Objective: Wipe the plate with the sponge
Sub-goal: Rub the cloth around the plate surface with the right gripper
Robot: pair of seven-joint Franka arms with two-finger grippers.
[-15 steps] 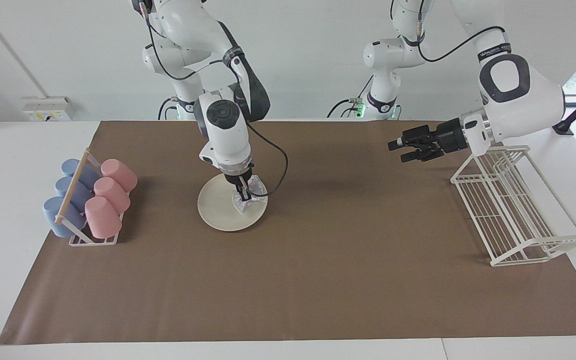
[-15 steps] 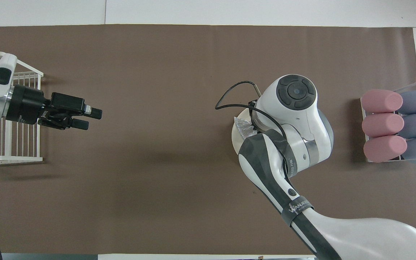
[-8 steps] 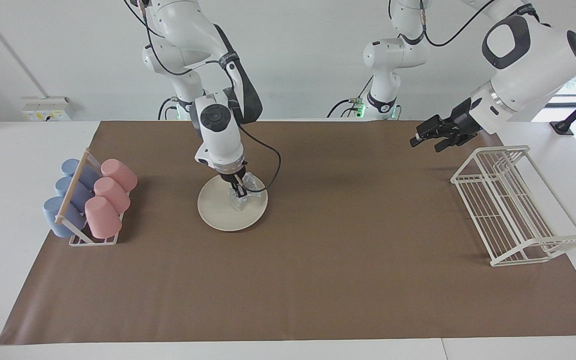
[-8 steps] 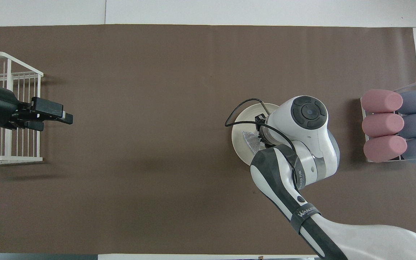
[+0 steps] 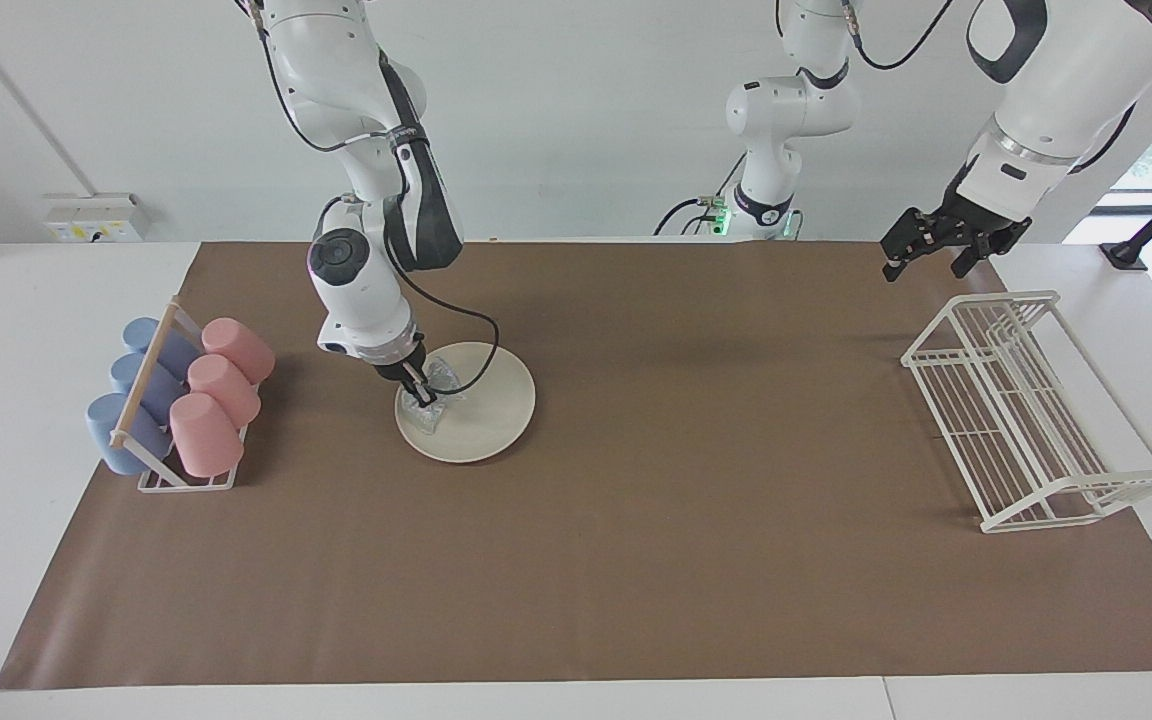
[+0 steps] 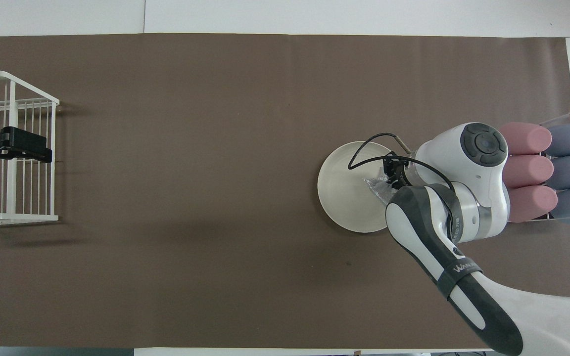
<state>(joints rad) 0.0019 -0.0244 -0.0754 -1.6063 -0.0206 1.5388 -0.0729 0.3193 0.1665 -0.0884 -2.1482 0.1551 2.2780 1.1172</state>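
Note:
The cream-white plate (image 5: 486,400) lies flat on the brown mat and also shows in the overhead view (image 6: 347,195). My right gripper (image 5: 424,393) is shut on the silvery mesh sponge (image 5: 433,405) and presses it on the part of the plate toward the cup rack. In the overhead view the right gripper (image 6: 391,180) and the sponge (image 6: 377,187) show partly under the arm. My left gripper (image 5: 921,270) is open and empty, raised over the mat's edge beside the wire rack; in the overhead view the left gripper (image 6: 42,151) lies over that rack.
A white wire rack (image 5: 1026,410) stands at the left arm's end of the table (image 6: 13,212). A holder with pink and blue cups (image 5: 181,395) (image 6: 542,173) lies at the right arm's end, close to the plate.
My right gripper has dragged the sponge across the plate toward the cup holder. My left arm has pulled back and up toward the wire rack.

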